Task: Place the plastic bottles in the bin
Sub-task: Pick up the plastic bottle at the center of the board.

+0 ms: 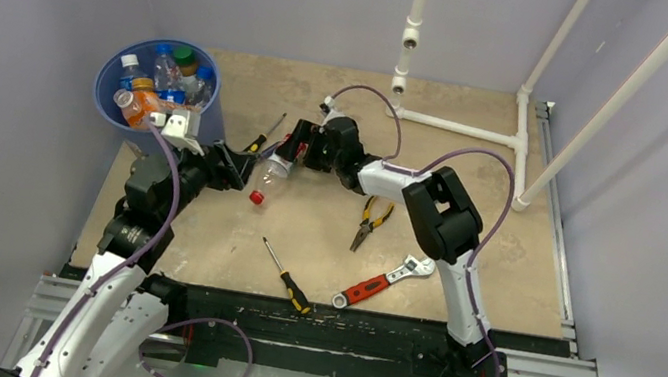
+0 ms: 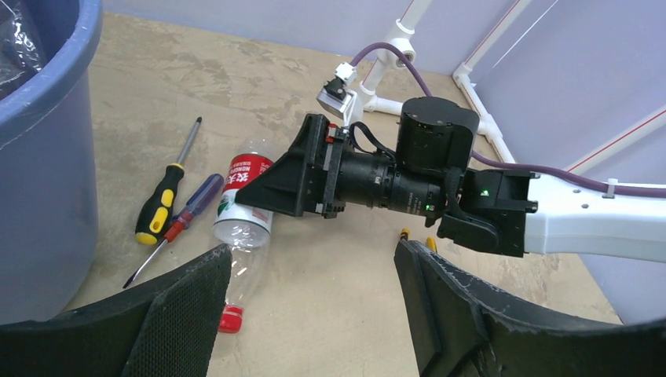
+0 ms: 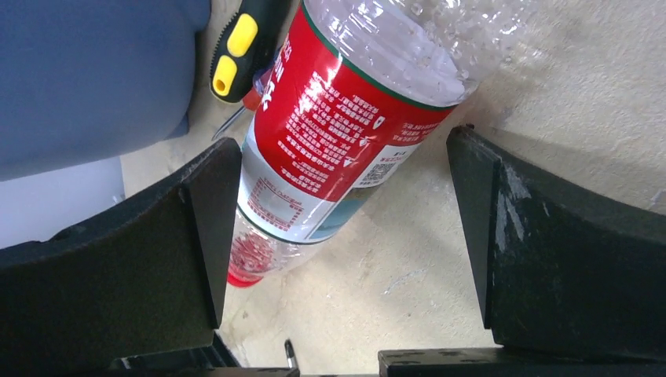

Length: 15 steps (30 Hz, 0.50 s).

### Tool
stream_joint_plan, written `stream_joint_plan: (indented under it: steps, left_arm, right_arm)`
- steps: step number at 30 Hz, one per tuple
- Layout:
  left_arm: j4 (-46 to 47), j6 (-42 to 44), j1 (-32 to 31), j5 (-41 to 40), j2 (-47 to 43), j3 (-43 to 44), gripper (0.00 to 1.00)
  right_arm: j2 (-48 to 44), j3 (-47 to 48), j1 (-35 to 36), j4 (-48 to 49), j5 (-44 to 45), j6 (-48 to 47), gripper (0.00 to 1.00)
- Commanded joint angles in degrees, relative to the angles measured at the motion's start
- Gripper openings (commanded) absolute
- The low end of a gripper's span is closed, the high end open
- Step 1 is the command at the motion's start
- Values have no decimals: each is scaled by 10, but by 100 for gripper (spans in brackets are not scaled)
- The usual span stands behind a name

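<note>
A clear plastic bottle [image 1: 274, 169] with a red label and red cap lies on the table right of the blue bin [image 1: 104, 97]. Several other bottles lie inside the bin. My right gripper [image 1: 289, 149] is open and straddles the bottle's labelled body [image 3: 338, 118]. In the right wrist view the bottle lies close to the left finger [image 3: 212, 220] and apart from the right one. My left gripper [image 1: 241, 172] is open and empty just left of the bottle. In the left wrist view the bottle [image 2: 243, 204] lies past my left finger [image 2: 188, 306].
Two screwdrivers [image 2: 161, 204] lie between the bin [image 2: 39, 157] and the bottle. Yellow-handled pliers [image 1: 370, 220], a red-handled wrench [image 1: 386, 283] and another screwdriver [image 1: 287, 277] lie nearer the front. A white pipe frame [image 1: 461, 128] stands at the back right.
</note>
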Motion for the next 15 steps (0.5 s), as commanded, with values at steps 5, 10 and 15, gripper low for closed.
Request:
stream_joint_plan:
  steps: [5, 10, 15]
  left_arm:
    - [27, -5, 4, 16, 2, -3, 76]
    - [26, -2, 4, 18, 1, -4, 75]
    - [24, 0, 4, 18, 3, -3, 75]
  right_arm:
    - [27, 29, -3, -20, -19, 12, 89]
    - [34, 19, -5, 6, -39, 28, 83]
    - [28, -17, -7, 66, -59, 64, 76]
